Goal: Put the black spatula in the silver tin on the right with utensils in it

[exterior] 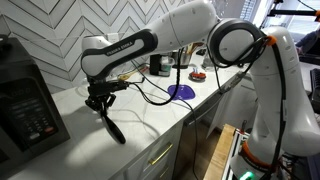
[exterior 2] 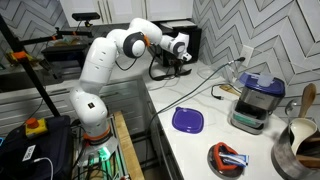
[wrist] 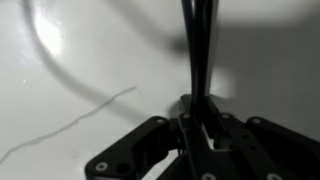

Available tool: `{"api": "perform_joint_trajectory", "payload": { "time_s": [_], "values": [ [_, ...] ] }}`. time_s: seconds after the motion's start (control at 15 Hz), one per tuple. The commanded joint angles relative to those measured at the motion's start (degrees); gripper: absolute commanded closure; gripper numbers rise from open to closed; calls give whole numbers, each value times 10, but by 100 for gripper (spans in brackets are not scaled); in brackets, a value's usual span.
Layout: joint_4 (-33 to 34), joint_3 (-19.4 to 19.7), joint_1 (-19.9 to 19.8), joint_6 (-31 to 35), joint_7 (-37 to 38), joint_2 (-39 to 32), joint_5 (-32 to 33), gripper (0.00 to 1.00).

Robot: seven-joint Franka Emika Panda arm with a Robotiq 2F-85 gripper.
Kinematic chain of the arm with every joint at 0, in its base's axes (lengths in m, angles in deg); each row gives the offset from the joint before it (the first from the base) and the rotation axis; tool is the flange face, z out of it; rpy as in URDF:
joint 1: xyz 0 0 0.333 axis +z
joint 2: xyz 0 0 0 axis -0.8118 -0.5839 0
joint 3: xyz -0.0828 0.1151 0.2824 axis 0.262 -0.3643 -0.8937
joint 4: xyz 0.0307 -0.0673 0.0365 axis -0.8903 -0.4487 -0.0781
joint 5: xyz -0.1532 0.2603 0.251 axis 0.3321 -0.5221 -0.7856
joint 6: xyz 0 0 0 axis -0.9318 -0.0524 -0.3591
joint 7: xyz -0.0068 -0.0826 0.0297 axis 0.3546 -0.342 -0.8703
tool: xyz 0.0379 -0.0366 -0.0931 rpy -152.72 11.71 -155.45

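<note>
My gripper [exterior: 99, 101] is shut on the black spatula [exterior: 112, 128], which hangs tilted with its head just above the white counter, next to the black microwave [exterior: 25, 108]. In the wrist view the jaws [wrist: 200, 122] clamp the spatula's slim handle [wrist: 197, 45], which runs away over the counter. In an exterior view the gripper [exterior 2: 172, 64] is at the far end of the counter. The silver tin [exterior 2: 297, 152], with a wooden spoon in it, stands at the near right end, far from the gripper.
A purple lid [exterior 2: 186, 121] lies mid-counter; it also shows in an exterior view [exterior: 180, 92]. A grey appliance [exterior 2: 256, 102] and a red bowl [exterior 2: 228, 158] stand near the tin. A black cable [exterior: 150, 98] trails across the counter. The tiled wall runs behind.
</note>
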Motion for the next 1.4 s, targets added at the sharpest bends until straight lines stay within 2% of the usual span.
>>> {"api": "perform_joint_trajectory", "payload": {
  "time_s": [0.0, 0.13, 0.4, 0.67, 0.8, 0.87, 0.93, 1.27, 1.33],
  "values": [
    [0, 25, 19, -36, 48, 32, 42, 96],
    [-1, 44, 36, -41, 103, 62, 94, 100],
    [15, 55, 52, -107, 187, 121, 208, 97],
    [30, 45, 34, -183, 204, 150, 281, 97],
    [39, 46, 33, -218, 236, 163, 324, 97],
    [37, 29, 9, -195, 189, 168, 267, 97],
    [45, 30, 17, -196, 210, 152, 296, 89],
    [46, 24, 7, -196, 201, 160, 282, 89],
    [46, 23, 7, -196, 201, 160, 282, 97]
  ]
}}
